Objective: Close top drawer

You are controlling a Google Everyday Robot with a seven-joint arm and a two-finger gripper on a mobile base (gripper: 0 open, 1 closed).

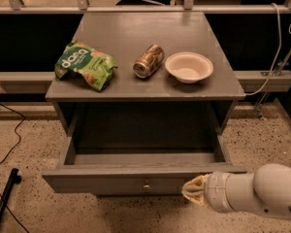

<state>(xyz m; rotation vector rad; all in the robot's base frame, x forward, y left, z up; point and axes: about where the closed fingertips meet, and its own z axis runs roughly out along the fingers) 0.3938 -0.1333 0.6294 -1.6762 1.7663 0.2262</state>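
The top drawer (111, 182) of the grey cabinet is pulled far out and looks empty inside. Its flat front panel faces me, with a small round metal knob (146, 186) at the centre. My gripper (193, 191) comes in from the lower right on a thick white arm. Its tan tip sits right in front of the drawer's front panel, to the right of the knob. I cannot tell if it touches the panel.
On the cabinet top (145, 38) lie a green snack bag (85, 64), a tipped brown can (148, 60) and a white bowl (189, 67). Black cables (5, 154) run over the speckled floor at left. A metal rail (145, 8) crosses behind.
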